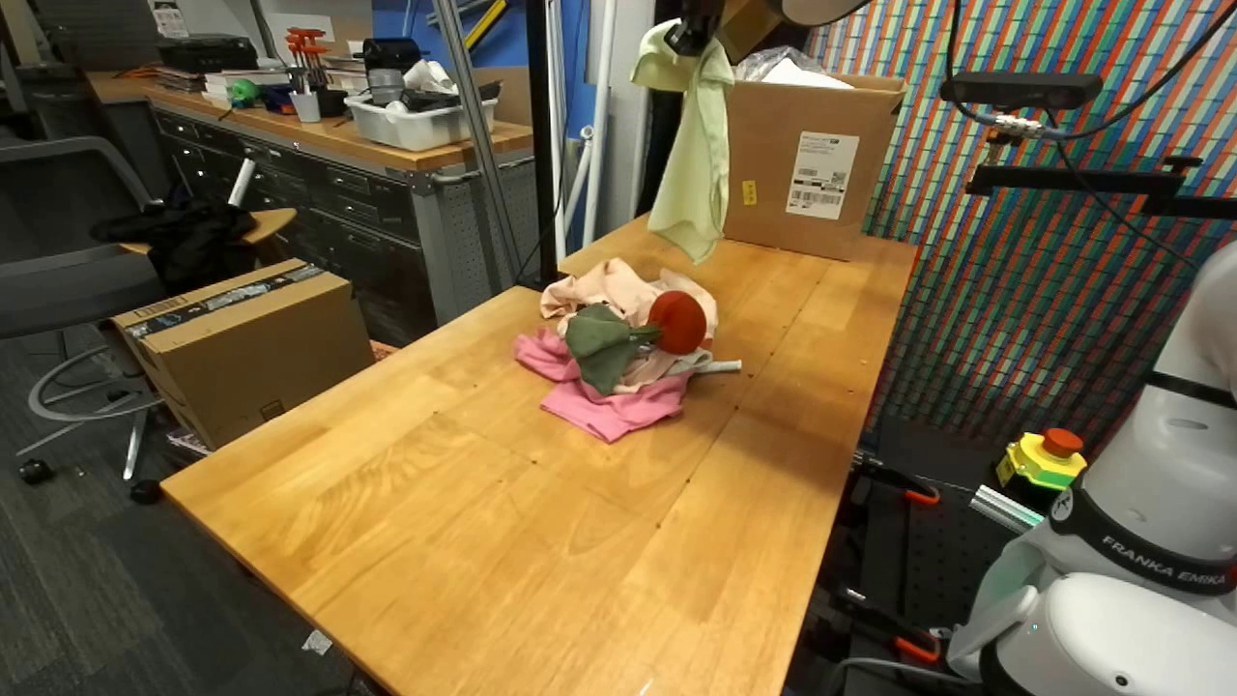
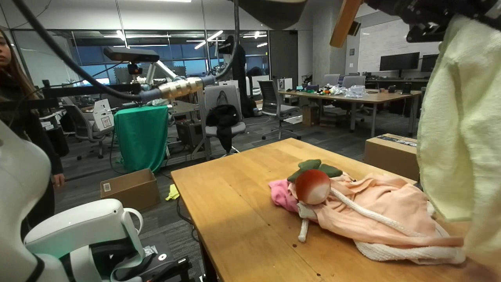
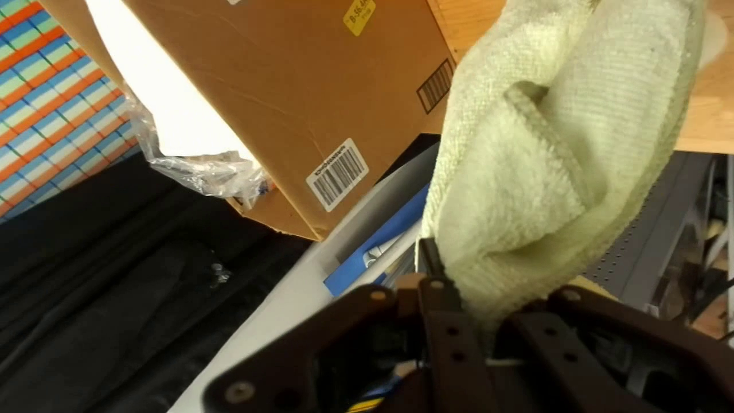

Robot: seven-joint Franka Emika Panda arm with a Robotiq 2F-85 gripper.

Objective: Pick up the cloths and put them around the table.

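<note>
Yellow-green cloth (image 1: 690,164) hanging from my claw (image 1: 690,39)

I am holding the yellow-green cloth at the upper middle of the frame, the claw clamping on its fabric. It is drooping in long folds, partly in front of a cardboard box (image 1: 812,232) that is standing at the upper right on the counter (image 1: 503,541). On my wrist view I am seeing the cloth bunching out of the claw at the lower middle and curling toward the upper right.

Around the centre of the frame, a pale peach cloth (image 1: 618,282) and a magenta-pink cloth (image 1: 618,411) are lying crumpled together on the counter, the pink one showing lower. A red round toy (image 1: 679,324) is resting on them, its green leafy part (image 1: 601,350) spreading to the left. In an exterior view I am making out a white rope (image 2: 411,253) curving along the lower edge of the peach cloth, and a whitish scrap (image 2: 307,211) just below the toy. What that scrap is, I cannot tell.
</note>
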